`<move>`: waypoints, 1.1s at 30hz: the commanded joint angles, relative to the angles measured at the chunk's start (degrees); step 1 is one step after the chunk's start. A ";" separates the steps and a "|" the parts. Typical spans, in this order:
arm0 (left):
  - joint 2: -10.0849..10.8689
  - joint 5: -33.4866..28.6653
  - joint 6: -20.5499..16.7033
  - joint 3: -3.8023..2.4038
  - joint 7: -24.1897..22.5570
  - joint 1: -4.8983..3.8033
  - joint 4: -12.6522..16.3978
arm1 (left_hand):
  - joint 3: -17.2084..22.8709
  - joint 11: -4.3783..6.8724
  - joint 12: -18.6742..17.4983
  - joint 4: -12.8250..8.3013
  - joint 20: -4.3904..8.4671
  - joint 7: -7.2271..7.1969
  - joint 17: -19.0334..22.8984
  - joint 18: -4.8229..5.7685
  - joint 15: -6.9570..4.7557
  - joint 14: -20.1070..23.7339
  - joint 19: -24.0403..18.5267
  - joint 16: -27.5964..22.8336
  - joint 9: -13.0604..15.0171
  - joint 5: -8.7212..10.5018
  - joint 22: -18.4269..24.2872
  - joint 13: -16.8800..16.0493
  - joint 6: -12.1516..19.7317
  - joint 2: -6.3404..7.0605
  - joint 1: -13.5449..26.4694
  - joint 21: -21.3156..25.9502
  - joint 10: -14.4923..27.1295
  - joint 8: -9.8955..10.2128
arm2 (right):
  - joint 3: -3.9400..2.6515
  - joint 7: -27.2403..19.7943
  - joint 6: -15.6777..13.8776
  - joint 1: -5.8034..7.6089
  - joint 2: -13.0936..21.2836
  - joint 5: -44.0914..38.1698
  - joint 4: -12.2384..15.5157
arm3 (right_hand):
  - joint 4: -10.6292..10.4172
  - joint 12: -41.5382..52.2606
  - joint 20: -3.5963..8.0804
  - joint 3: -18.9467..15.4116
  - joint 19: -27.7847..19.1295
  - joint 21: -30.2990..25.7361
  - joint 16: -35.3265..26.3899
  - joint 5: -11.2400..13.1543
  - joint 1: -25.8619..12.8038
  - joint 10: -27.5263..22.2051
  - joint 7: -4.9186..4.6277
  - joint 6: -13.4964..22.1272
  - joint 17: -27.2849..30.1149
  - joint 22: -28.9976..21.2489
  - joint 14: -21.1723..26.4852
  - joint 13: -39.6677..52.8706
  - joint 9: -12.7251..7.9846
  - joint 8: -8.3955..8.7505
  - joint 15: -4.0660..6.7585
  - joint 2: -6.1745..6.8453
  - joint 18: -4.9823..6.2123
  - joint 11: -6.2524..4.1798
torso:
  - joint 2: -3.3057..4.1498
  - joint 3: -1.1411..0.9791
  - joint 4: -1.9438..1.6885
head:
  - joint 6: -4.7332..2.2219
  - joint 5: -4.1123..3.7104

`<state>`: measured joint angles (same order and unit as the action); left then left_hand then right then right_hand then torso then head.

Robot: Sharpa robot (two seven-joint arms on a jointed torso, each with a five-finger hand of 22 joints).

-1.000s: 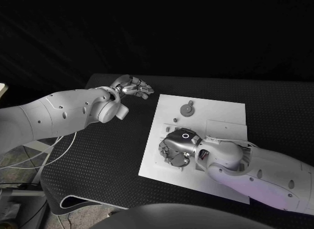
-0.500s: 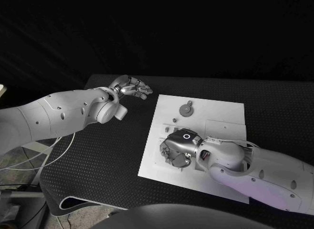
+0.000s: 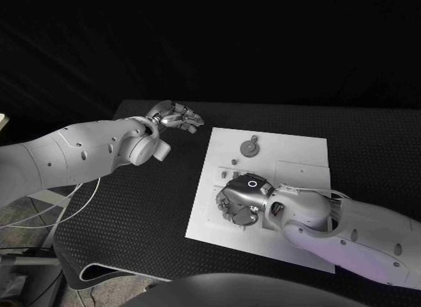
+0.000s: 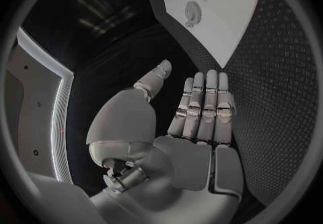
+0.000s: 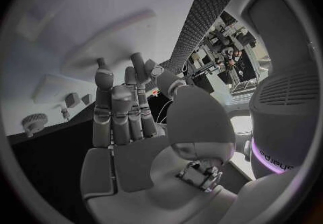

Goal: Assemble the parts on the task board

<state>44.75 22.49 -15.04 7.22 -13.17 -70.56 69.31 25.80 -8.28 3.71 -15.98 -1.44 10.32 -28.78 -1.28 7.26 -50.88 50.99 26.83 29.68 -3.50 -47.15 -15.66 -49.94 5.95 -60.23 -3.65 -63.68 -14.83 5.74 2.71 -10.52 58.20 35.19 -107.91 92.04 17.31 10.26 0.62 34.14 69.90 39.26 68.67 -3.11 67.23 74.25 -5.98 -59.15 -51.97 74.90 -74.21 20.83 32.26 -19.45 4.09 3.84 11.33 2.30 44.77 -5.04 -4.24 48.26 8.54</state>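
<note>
1. The white task board [image 3: 293,157] lies flat in the middle of the black desk [image 3: 127,211], its long side running away from the robot.
2. The right hand [image 3: 240,199] is down over the near left part of the board, palm toward the plate, covering whatever lies beneath it.
3. From behind that wrist, its fingers [image 5: 111,108] stand side by side, curled in toward the thumb, which is set off to one side; nothing shows between them, though I cannot tell if the tips touch a part.
4. A round grey part [image 3: 252,148], shaped like a gear, sits on the far half of the board, well apart from the right hand. A smaller part [image 3: 235,160] lies between it and the hand.
5. The left hand [image 3: 176,116] hovers above the desk beyond the board's far left corner, off the plate.
6. Its fingers [image 4: 202,108] are straight and close together, thumb apart, holding nothing.
</note>
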 commanded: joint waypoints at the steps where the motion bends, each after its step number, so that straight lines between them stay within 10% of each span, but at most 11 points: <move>1: -0.05 -0.24 0.27 -0.03 -0.37 -0.18 0.10 | -0.08 0.11 0.25 0.06 -0.15 0.06 -0.07 -0.55 0.00 -0.55 0.24 -0.22 -0.10 0.25 0.10 0.06 0.41 -0.41 -0.08 -0.32 0.14 -0.23 | 0.21 -0.96 0.54 -0.26 -0.08 0.82 -0.01 | -0.43 -0.06 0.43 -0.10 -0.04 0.33 0.27 -0.26 2.06 0.92 -0.15 -0.35 -0.04 1.29 0.23 0.22 0.06 -0.02 0.64 -1.70 3.67 -0.66 | 0.01 0.04 -0.01 | -0.03 -0.08; 4: -0.07 -0.24 0.24 -0.03 -0.38 -0.18 0.11 | -0.09 0.10 0.25 0.07 -0.15 0.07 -0.08 -0.55 0.00 -0.55 0.24 -0.24 -0.11 0.25 0.11 0.07 0.42 -0.40 -0.06 -0.32 0.15 -0.23 | 0.21 -0.94 -0.24 -0.25 -0.02 2.25 -0.18 | -0.48 -0.62 0.38 -0.28 -0.08 0.38 0.26 -0.27 1.62 -0.01 -0.50 0.34 -0.01 1.26 0.21 0.12 -0.08 0.45 0.36 -1.38 3.67 -0.37 | 0.01 0.07 -0.02 | -0.05 -0.10; 15: 0.09 -0.24 0.12 -0.02 -0.31 -0.18 0.14 | -0.10 0.10 0.24 0.06 -0.15 0.07 -0.13 -0.55 0.01 -0.55 0.24 -0.29 -0.12 0.25 0.13 0.08 0.43 -0.38 -0.07 -0.32 0.16 -0.23 | 0.21 -1.14 -1.51 -0.20 0.47 3.57 -0.59 | -1.48 -4.45 -0.46 -1.40 -0.76 -0.32 -0.23 -0.27 -3.11 -7.00 -4.01 8.15 0.31 0.94 1.25 -0.91 -2.27 5.10 -2.57 7.32 3.67 2.65 | 0.02 0.11 -0.03 | -0.10 -0.22; 33: 0.16 -0.24 0.06 -0.02 -0.31 -0.18 0.05 | -0.09 0.10 0.25 0.04 -0.15 0.07 -0.21 -0.55 0.00 -0.57 0.24 -0.36 -0.14 0.25 0.17 0.10 0.43 -0.37 -0.11 -0.33 0.16 -0.26 | 0.13 -2.81 -6.44 0.70 2.56 6.71 1.39 | -2.10 -4.69 -0.50 -0.56 -0.63 -0.34 0.13 -0.24 -4.26 -7.97 -4.39 9.02 0.32 1.09 1.47 -0.59 -2.59 5.31 -2.98 8.43 3.67 3.07 | -0.01 0.04 0.01 | -0.32 -0.52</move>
<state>44.99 22.48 -15.06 7.23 -13.12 -70.56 69.31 25.80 -8.28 3.71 -15.98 -1.44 10.32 -28.94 -1.28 7.26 -50.88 50.99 26.83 29.59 -3.50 -47.05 -15.61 -49.94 5.95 -60.23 -3.65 -63.68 -14.82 5.95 1.36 -14.15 58.58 37.52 -103.33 93.15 15.38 5.59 -0.01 33.55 69.27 38.79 68.67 -3.17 63.06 66.32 -9.91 -50.70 -51.69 74.96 -72.66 20.19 29.69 -14.24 1.32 11.92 11.37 5.53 44.79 -4.97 -4.25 48.13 8.15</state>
